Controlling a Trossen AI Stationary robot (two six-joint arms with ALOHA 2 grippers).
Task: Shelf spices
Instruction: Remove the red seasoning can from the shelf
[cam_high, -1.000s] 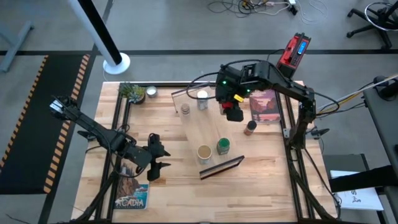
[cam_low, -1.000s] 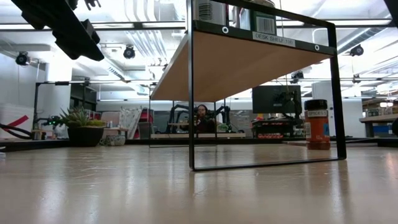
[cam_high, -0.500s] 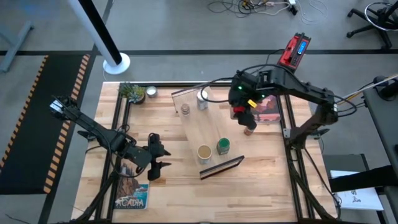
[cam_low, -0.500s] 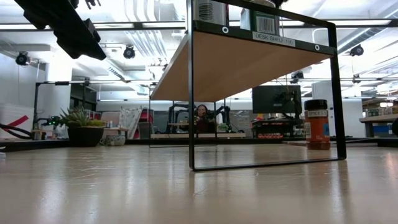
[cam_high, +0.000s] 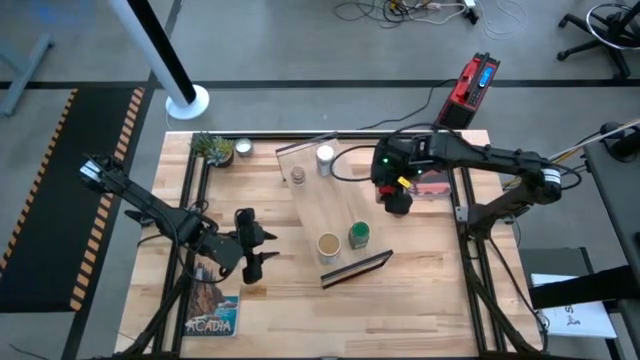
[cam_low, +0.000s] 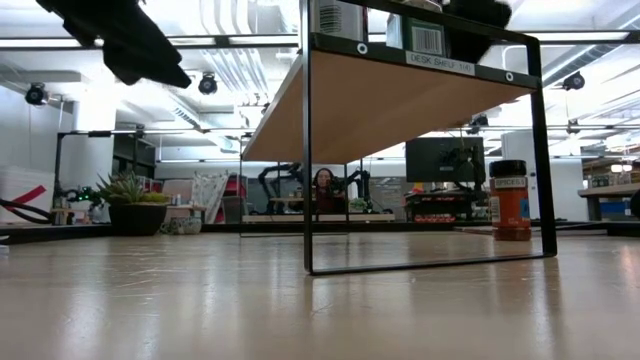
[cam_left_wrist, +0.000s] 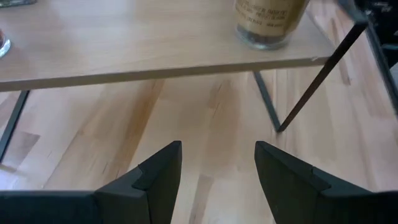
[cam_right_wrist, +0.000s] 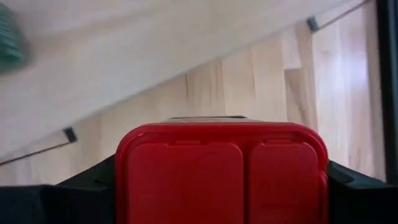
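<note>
Low view first: we are looking across the bare table (cam_low: 300, 310) at the shelf (cam_low: 400, 95), whose dark frame is carrying a sticker reading "DESK SHELF" with more we cannot read. A black-lidded jar (cam_low: 509, 200) is standing on the table beyond the shelf's right leg; its label is too small to read.

From above, our left gripper (cam_high: 252, 248) is hovering over the table just left of the shelf, fingers (cam_left_wrist: 155, 174) spread apart and holding nothing. A book (cam_high: 212, 312) marked "ACADIA" is lying near it.

On the shelf, a tan-lidded jar (cam_high: 329, 245) and a green-lidded jar (cam_high: 359, 235) are sitting near the dark end, a brown jar (cam_high: 298, 176) and a white-capped jar (cam_high: 325, 158) toward the far end.

Our right gripper (cam_high: 398, 200) is hanging by the shelf's right edge, fingers closed around the red tin (cam_right_wrist: 221, 171). Another book (cam_high: 432, 180) is lying beside it.
</note>
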